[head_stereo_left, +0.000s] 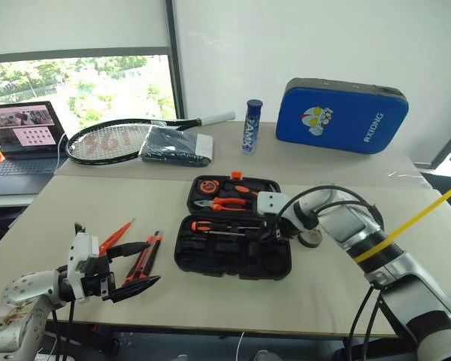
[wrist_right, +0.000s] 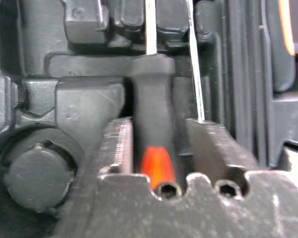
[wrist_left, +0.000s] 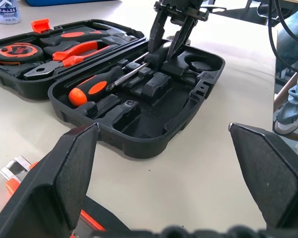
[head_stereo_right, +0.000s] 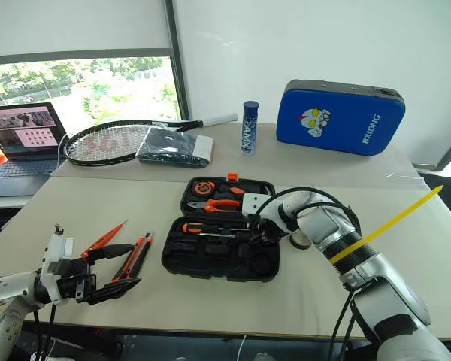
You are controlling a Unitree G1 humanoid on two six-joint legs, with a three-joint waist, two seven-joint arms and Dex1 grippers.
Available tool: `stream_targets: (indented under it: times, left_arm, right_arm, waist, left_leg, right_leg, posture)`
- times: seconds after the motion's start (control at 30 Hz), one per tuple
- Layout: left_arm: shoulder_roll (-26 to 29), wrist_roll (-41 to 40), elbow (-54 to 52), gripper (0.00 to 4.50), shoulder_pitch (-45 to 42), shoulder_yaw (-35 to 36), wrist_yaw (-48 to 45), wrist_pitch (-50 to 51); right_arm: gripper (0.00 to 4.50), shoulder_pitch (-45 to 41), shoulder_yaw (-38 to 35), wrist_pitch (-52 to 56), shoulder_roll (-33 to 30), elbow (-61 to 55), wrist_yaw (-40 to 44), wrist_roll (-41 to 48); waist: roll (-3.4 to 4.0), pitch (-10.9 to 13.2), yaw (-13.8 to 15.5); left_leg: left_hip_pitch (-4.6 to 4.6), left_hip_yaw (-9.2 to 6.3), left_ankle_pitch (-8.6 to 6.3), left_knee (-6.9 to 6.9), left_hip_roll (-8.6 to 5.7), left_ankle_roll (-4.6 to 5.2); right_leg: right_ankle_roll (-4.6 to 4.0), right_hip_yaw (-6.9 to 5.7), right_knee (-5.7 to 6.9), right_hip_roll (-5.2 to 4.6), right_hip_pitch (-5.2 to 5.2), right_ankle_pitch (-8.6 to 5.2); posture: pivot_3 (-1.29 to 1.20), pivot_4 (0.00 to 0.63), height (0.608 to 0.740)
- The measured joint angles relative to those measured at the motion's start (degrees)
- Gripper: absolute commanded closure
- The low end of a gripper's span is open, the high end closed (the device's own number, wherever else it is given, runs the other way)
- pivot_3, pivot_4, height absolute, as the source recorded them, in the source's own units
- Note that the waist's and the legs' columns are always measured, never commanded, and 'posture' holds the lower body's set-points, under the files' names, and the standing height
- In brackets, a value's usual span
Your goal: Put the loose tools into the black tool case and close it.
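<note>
1. A blue padded case stands at the far right of the surface.
2. A blue can stands upright to its left.
3. A racket lies far left, beside a dark folded cloth.
4. An open laptop sits on a lower desk at the left edge.
5. A window shows green trees.

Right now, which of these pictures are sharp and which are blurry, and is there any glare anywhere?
Head views: sharp, the window blown out bright. Left wrist view: the black tool case crisp, the left gripper fingers soft up close. Right wrist view: blurred, the screwdriver handle smeared between the right gripper fingers.
</note>
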Motion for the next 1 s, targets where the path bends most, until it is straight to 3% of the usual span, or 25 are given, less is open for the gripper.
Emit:
stream_targets:
  times: [0.23, 0.33, 0.57, 1.0]
  left_arm:
    - [0.06, 0.00, 0.09, 0.00, -0.05, 0.03, 0.11, 0.00]
    - [0.09, 0.02, 0.34, 0.00, -0.08, 0.08, 0.10, 0.00]
    - [0.08, 0.27, 0.97, 0.00, -1.05, -0.20, 0.13, -0.05]
    - [0.08, 1.61, 1.24, 0.00, -1.48, -0.78, 0.21, -0.06]
  right_arm:
    - [1.25, 0.26, -4.61, 0.02, -2.41, -2.70, 6.60, 7.42]
    - [1.88, 0.39, -6.58, 0.02, -2.99, -3.64, 6.81, 8.79]
    - [4.33, 4.36, -6.09, -3.85, 0.77, -2.21, 1.18, 7.20]
    - [4.42, 3.51, -4.17, -8.74, 4.26, 3.08, -2.17, 3.00]
  waist:
    - [0.00, 0.02, -0.14]
    - [-0.01, 0.02, -0.14]
    - [-0.01, 0.02, -0.19]
    - [-0.05, -0.01, -0.33]
  left_leg:
    - [-0.02, 0.00, 0.00, -0.02, 0.01, 0.00]
    - [0.01, 0.00, 0.00, -0.01, 0.01, 0.00]
    - [-0.01, 0.04, 0.00, -0.01, 0.01, 0.00]
    - [0.24, 0.05, 0.00, -0.02, 0.03, 0.00]
  right_leg:
    - [-0.02, 0.00, 0.01, -0.03, -0.05, 0.00]
    - [-0.02, 0.00, 0.01, -0.02, -0.01, 0.00]
    - [-0.03, 0.02, 0.04, -0.01, -0.07, 0.01]
    - [-0.06, 0.02, 0.06, 0.01, 0.13, 0.03]
  posture:
    - [0.00, 0.150, 0.740]
    - [0.00, 0.150, 0.740]
    - [0.00, 0.150, 0.740]
    - [0.00, 0.150, 0.740]
